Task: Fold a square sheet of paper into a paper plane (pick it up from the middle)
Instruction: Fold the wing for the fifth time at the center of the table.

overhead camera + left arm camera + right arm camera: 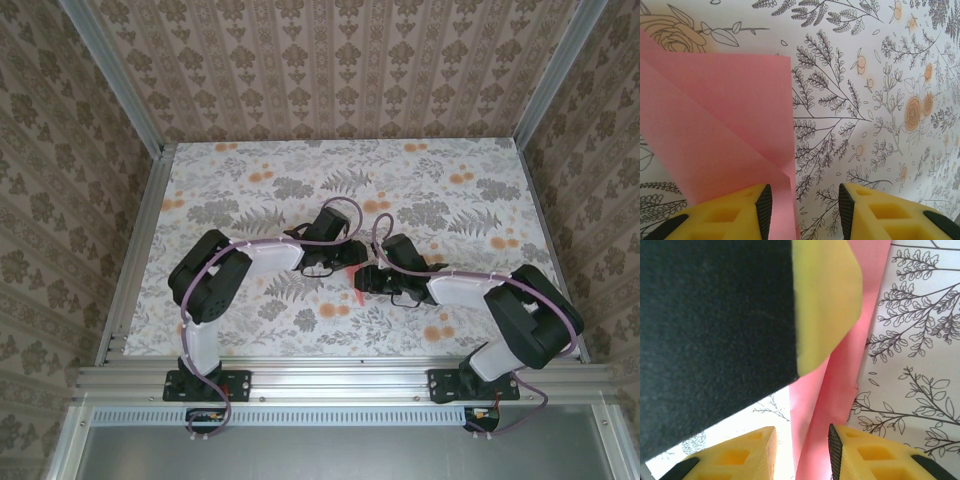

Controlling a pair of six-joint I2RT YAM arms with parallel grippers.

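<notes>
Finds the part-folded pink sheet (715, 115) lying on the bench (865, 125). Shows left gripper (805, 197) jaws parted astride its edge, right gripper (802, 440) jaws parted around its strip, gripping nothing. Risks the fold springing open or skewing, with no jaw pinning it

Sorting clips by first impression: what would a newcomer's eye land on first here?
The folded pink paper, bright against the grey floral table, lies mid-table where both arms meet. In the left wrist view it covers the left side, its edge running down beside the open left gripper. In the right wrist view a pink strip runs between the parted fingers of the right gripper.
</notes>
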